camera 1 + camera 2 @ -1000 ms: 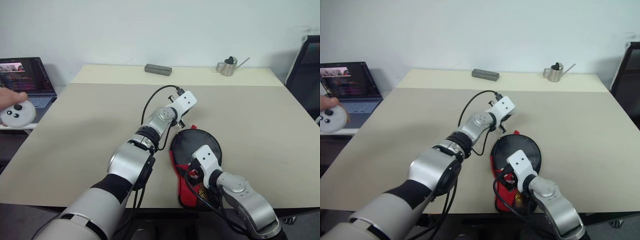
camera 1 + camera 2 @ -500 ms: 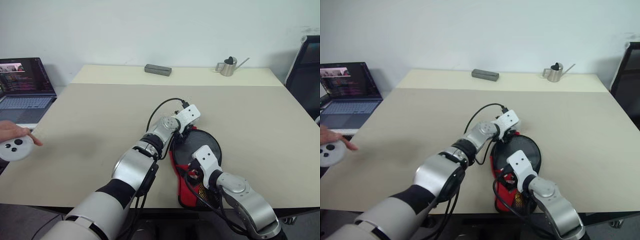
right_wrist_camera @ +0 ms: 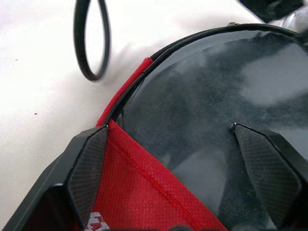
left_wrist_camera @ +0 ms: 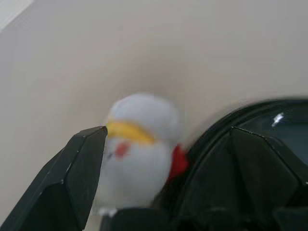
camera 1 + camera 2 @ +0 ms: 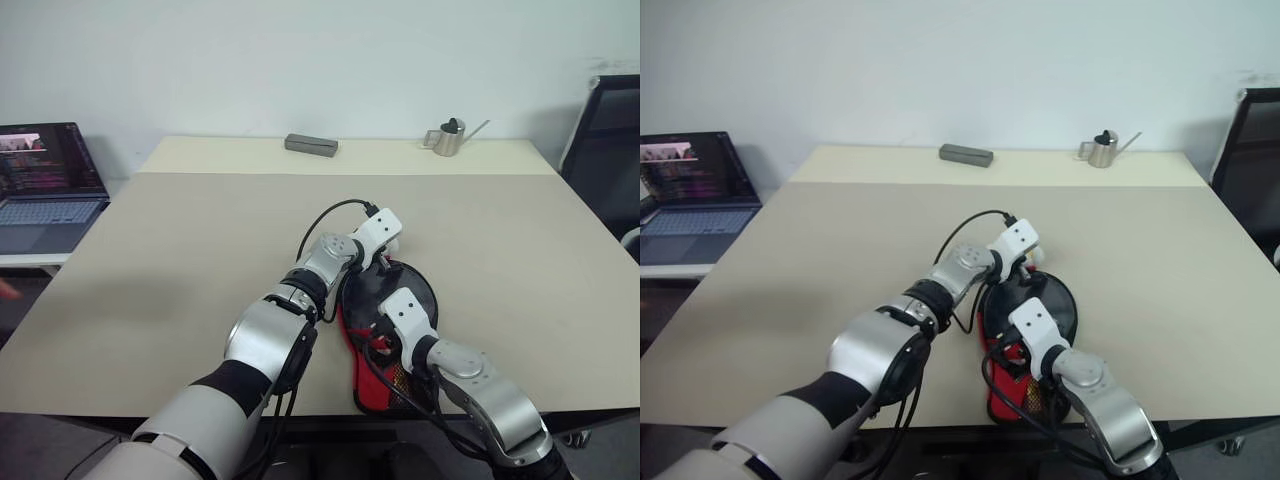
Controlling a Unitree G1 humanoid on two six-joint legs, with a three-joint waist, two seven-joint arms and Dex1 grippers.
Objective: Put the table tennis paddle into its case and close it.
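Beige bench [image 5: 180,250] carries our black and red paddle-shaped fabric case [image 5: 405,290]. We spread our left gripper [image 4: 163,159] jaws around its white plush toy charm [image 4: 139,144]; right gripper [image 3: 178,163] jaws gape above the case.

The case [image 5: 392,330] lies near the table's [image 5: 180,250] front edge, the plush toy charm seemingly at its far end, a box [image 5: 311,145] and watering can [image 5: 447,138] far behind, a laptop [image 5: 45,190] off left.

Both arms reach forward, left pincer [image 4: 163,163] and right pincer [image 3: 178,168] spread wide.
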